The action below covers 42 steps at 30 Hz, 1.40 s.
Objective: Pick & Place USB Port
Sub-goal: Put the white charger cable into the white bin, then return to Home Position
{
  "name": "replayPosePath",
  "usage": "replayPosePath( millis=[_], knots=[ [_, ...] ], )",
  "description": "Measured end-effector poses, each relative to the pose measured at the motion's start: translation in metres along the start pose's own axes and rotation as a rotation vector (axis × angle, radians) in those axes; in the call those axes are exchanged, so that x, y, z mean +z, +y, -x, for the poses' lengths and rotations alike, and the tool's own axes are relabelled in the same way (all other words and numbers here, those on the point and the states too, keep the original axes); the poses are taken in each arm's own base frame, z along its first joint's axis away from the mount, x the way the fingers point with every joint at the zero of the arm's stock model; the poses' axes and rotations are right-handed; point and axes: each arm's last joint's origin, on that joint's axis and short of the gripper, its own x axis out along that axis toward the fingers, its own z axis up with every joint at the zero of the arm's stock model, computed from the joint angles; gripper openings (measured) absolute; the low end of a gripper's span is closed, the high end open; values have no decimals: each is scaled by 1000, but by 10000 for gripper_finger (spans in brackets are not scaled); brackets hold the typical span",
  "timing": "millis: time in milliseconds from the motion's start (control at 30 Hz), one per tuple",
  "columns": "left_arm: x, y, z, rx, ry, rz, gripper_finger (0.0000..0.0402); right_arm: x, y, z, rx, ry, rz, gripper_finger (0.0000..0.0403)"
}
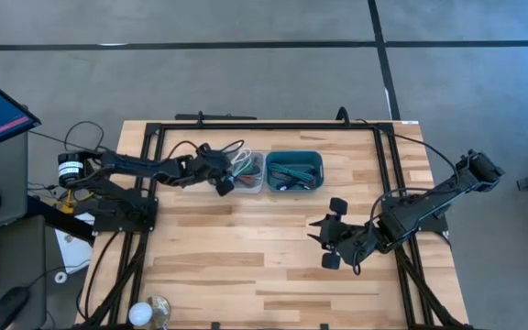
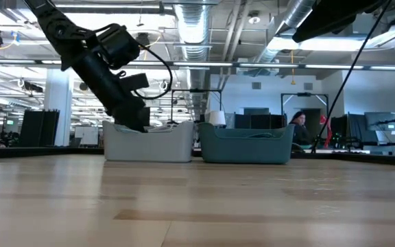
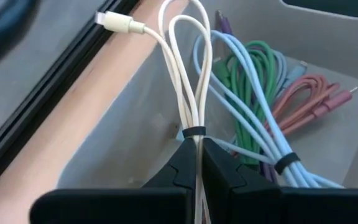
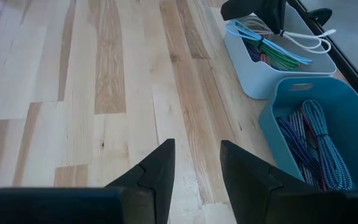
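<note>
Taking the grey bin (image 1: 248,172) at the back of the wooden table (image 1: 246,266) as the landmark: the left arm reaches in from the table's left side, and the left gripper (image 1: 225,185) sits at the bin's left front corner, just above its rim. In the left wrist view its fingers (image 3: 224,171) are pinched tight on a white USB cable (image 3: 182,93), a looped bundle bound by a small black tie. The cable's loops rise over the bin's edge, and its plug end (image 3: 118,23) reaches out past the rim toward the black frame rail (image 3: 55,87). Inside the bin lie more coiled cables (image 3: 260,81): green, pale blue, purple and salmon pink.

Immediately right of the grey bin stands a teal bin (image 1: 293,171), which holds dark blue and teal braided cables (image 4: 316,143).

Well right of both bins and nearer the front edge, the right gripper (image 1: 330,240) hovers over bare table, fingers (image 4: 244,168) spread apart and holding nothing.
</note>
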Motion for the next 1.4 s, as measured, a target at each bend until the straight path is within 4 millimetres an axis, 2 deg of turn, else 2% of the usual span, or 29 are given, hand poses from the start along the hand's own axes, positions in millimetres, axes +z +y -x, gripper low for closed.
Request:
replayPosePath(
  millis=[167,600,767,967,1233,1400],
  knots=[
    [3,2,0,22,-37,48,28,0,0,0,0,0,0,120],
    [9,1,1,35,-90,87,129,0,0,0,0,0,0,120],
    [13,-6,9,-1,-127,63,144,1,0,0,4,-8,-6,120],
    [26,-19,39,-125,-250,28,136,8,7,2,48,-83,44,120],
    [37,-39,96,-314,-448,16,120,17,15,7,88,-186,99,120],
    [37,-49,132,-452,-557,-15,108,19,19,12,28,-250,181,120]
  ],
)
